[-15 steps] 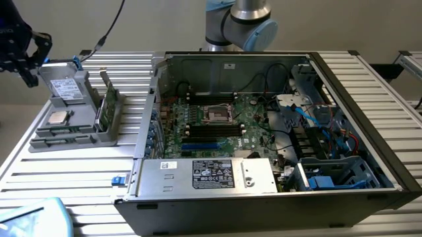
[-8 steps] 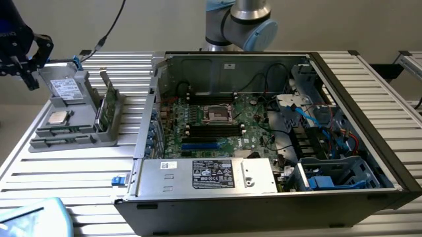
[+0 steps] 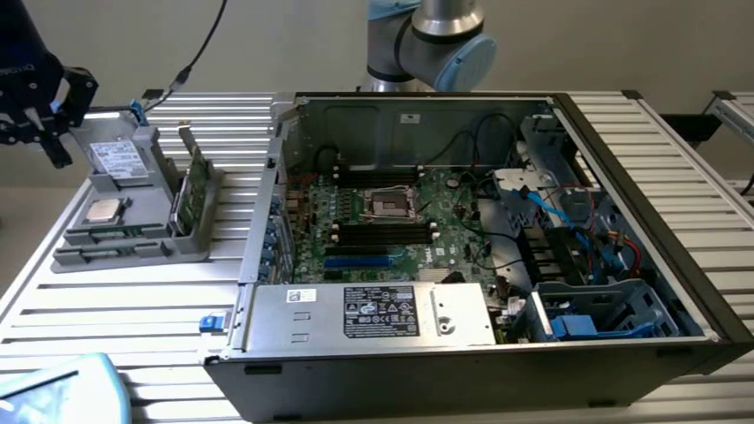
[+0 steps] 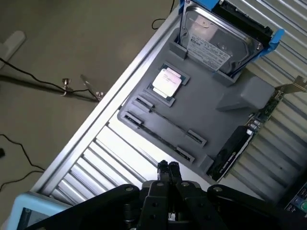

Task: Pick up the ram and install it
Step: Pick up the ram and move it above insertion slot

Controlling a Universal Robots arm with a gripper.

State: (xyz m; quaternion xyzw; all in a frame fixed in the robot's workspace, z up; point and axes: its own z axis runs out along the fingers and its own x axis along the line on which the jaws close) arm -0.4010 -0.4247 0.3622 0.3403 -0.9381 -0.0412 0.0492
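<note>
While the gripper [image 4: 168, 166] hangs with its fingers pressed together, holding nothing, just short of the grey tray [image 4: 211, 105], the ram [image 3: 191, 190] stands on edge on the side of that tray nearest it, in front of the drive [image 4: 216, 40] and processor [image 4: 167, 82].

Ram [image 3: 189, 199]: green stick, standing on edge in grey tray slot.

Open PC case [image 3: 471, 384] at centre of slatted table [image 3: 106, 318], motherboard [image 3: 442, 199] exposed. Grey parts tray [image 3: 130, 252] near table edge at exterior view's left, holding hard drive [image 3: 115, 159], processor chip [image 3: 104, 209].
</note>
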